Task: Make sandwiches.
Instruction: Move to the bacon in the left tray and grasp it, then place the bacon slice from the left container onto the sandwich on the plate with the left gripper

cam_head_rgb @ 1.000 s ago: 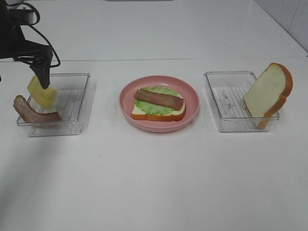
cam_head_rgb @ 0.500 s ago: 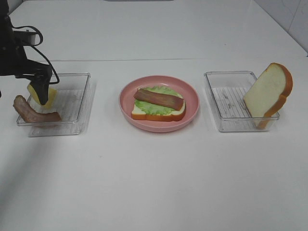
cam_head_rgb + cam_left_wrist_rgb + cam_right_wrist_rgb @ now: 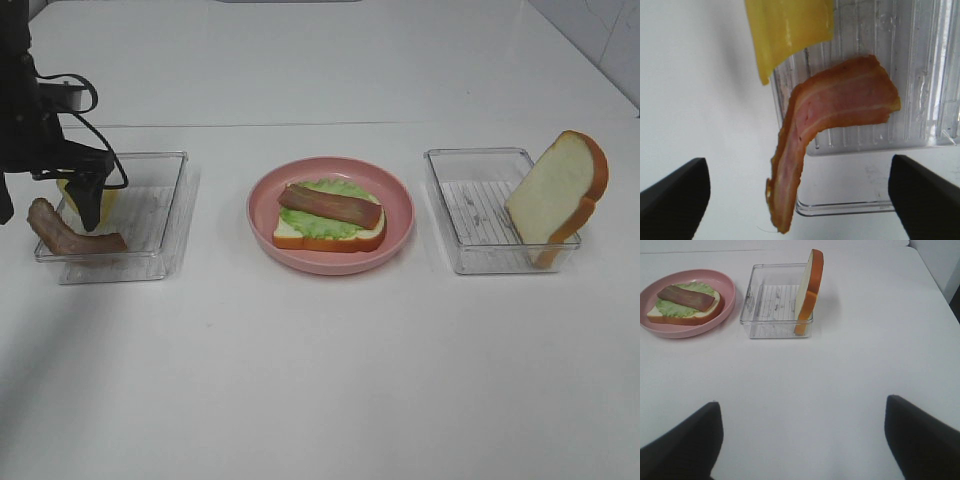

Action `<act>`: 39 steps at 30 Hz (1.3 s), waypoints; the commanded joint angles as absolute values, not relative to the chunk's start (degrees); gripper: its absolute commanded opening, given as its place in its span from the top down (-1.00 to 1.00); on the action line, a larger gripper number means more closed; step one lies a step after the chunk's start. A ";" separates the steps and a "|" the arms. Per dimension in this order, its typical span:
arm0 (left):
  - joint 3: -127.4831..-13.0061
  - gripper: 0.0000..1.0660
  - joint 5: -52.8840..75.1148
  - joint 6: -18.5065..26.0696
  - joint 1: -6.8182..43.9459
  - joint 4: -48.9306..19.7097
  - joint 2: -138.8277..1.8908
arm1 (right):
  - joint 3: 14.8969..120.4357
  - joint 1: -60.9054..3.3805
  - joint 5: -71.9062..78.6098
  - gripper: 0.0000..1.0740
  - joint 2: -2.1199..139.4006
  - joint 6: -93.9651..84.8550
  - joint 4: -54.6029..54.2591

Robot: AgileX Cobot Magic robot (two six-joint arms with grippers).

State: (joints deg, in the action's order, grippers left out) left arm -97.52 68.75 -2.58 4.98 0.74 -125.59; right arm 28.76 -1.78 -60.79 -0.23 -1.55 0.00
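Cheese (image 3: 787, 30), half hidden behind left gripper (image 3: 88, 200), runs off the wrist view; that gripper and right gripper (image 3: 801, 410) gape, empty.

A plain white surface (image 3: 320, 380) fills nearly the whole frame under soft, even light. A thin seam (image 3: 400, 124) crosses its upper part. White tiling (image 3: 612, 40) shows at upper right.

The plate (image 3: 400, 228) is looking soft pink, the lettuce (image 3: 318, 226) is popping bright green, and the bacon strip (image 3: 330, 204) is going reddish-brown. The loose bacon (image 3: 835, 107) is showing pale pink stripes between orange-brown bands, the cheese (image 3: 785, 25) is glowing yellow, and the bread slice (image 3: 553, 192) is showing white with an orange crust.
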 commanded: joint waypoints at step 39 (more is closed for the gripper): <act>-96.94 1.00 68.18 -3.38 5.16 0.40 -123.19 | 28.71 -1.78 -60.16 -0.57 -1.43 -2.06 0.00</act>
